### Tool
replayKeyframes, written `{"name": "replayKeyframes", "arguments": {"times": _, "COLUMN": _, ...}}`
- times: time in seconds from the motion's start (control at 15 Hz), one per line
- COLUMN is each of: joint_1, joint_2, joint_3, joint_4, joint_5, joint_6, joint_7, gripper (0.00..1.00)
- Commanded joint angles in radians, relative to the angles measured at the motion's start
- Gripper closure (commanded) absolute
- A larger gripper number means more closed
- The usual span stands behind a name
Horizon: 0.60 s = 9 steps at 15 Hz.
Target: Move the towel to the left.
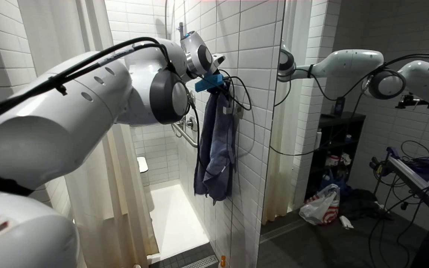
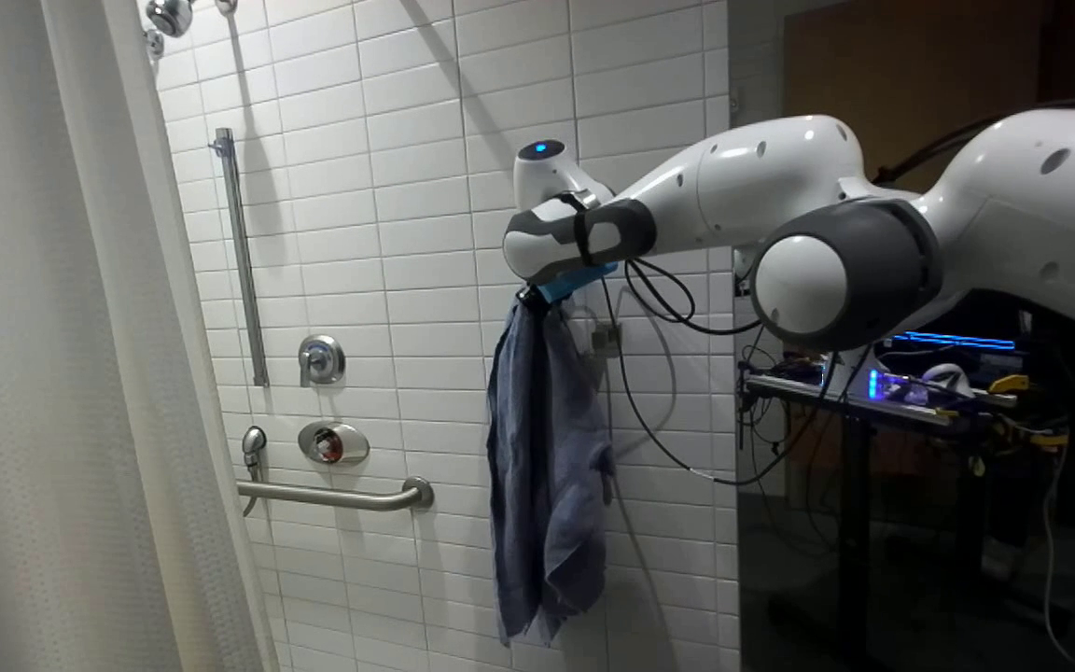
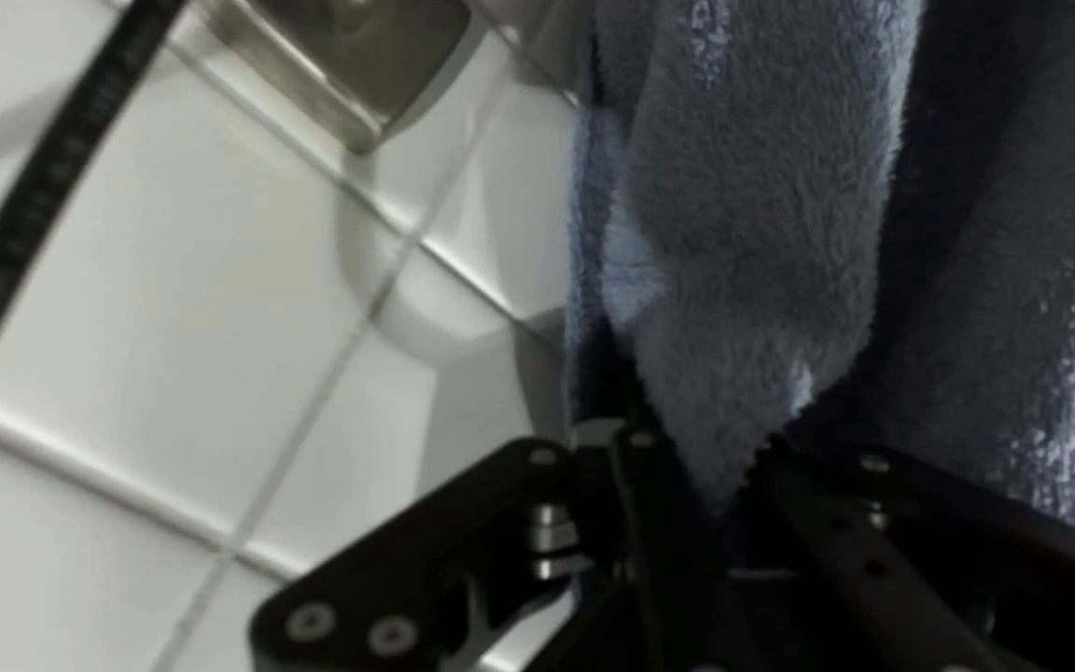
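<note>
A blue-grey towel hangs in long folds down the white tiled wall, in both exterior views (image 1: 216,149) (image 2: 551,467). My gripper (image 1: 218,89) is at the towel's top edge, pointing down, and shows there also in an exterior view (image 2: 535,299). In the wrist view the gripper's dark fingers (image 3: 701,462) are closed on bunched towel cloth (image 3: 761,215), which narrows to a pinch between them. The fingertips themselves are partly hidden by cloth and shadow. A square metal wall fixture (image 2: 606,340) is just right of the towel; it also shows in the wrist view (image 3: 360,56).
A grab bar (image 2: 332,495) and shower controls (image 2: 321,359) are on the wall left of the towel. A shower curtain (image 1: 117,186) hangs beside the arm. A mirror (image 1: 311,238) stands right of the tiled wall. Loose black cables (image 2: 677,457) hang near the gripper.
</note>
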Motion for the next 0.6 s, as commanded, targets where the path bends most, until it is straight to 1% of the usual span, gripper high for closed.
{"name": "replayKeyframes", "arguments": {"times": 0.0, "joint_1": 0.044, "joint_2": 0.004, "joint_3": -0.038, "joint_4": 0.022, "joint_5": -0.044, "joint_6": -0.010, "joint_7": 0.016, "gripper": 0.98}}
{"name": "replayKeyframes", "arguments": {"times": 0.2, "joint_1": 0.068, "joint_2": -0.004, "joint_3": -0.042, "joint_4": 0.022, "joint_5": -0.041, "joint_6": -0.032, "joint_7": 0.020, "gripper": 0.98}}
{"name": "replayKeyframes", "arguments": {"times": 0.53, "joint_1": 0.077, "joint_2": -0.015, "joint_3": -0.044, "joint_4": 0.031, "joint_5": -0.031, "joint_6": -0.073, "joint_7": 0.030, "gripper": 0.98}}
